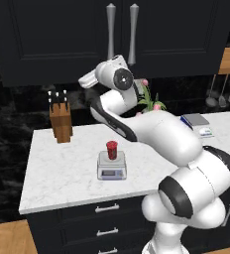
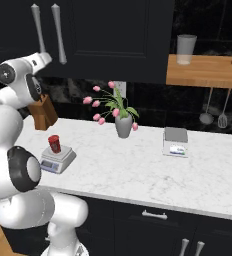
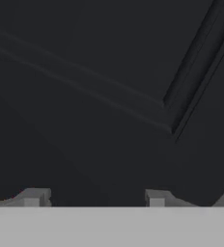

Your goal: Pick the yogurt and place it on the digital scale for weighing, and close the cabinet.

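The yogurt point(image 1: 111, 149) is sitting on the digital scale point(image 1: 111, 166). The cabinet point(image 1: 62, 34) is looking shut. The empty gripper point(image 3: 93, 198), fingers spread, is facing its door.

The scale point(image 1: 111, 165) sits on the counter point(image 1: 62, 178) near its front edge, with the yogurt point(image 1: 112, 149) upright on its platform. A knife block point(image 1: 61, 121) stands behind and left of the scale, a vase point(image 2: 123, 125) behind and right. The cabinet point(image 1: 62, 39) hangs above the scale, doors shut.
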